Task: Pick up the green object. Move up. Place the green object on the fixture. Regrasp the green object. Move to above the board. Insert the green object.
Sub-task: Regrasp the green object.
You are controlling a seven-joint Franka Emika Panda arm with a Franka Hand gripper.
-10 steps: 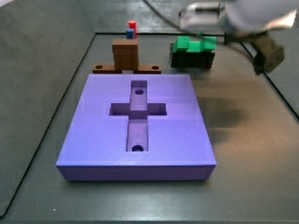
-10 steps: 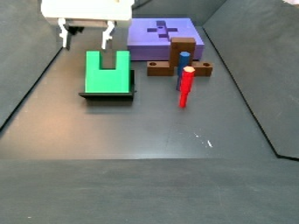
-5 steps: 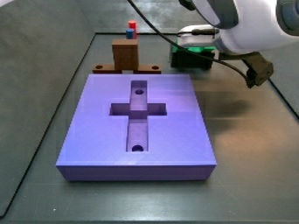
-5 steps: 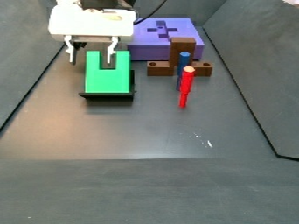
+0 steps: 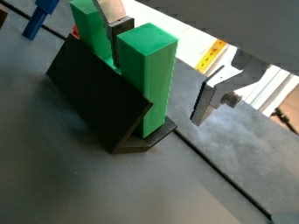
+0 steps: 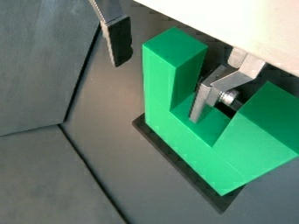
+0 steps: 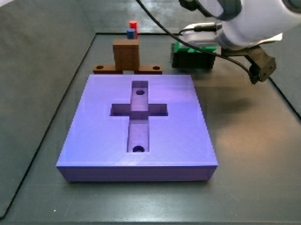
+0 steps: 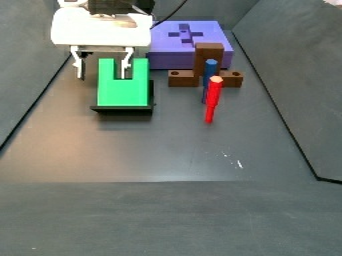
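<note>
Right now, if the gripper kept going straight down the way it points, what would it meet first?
Probably the bright green U-shaped block. The gripper is open, straddling one prong: one finger outside it, the other in the slot. Going on, that finger would likely reach the slot floor; depth is unclear.

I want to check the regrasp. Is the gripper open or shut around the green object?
Open. In a wrist view the gripper straddles one prong of the green object; one finger stands clearly apart from it.

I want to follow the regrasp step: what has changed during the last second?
The gripper came down over the green object on the fixture; its fingers now straddle one prong, open, not yet closed. The green object, board, wooden block and red-and-blue peg stayed put.
</note>
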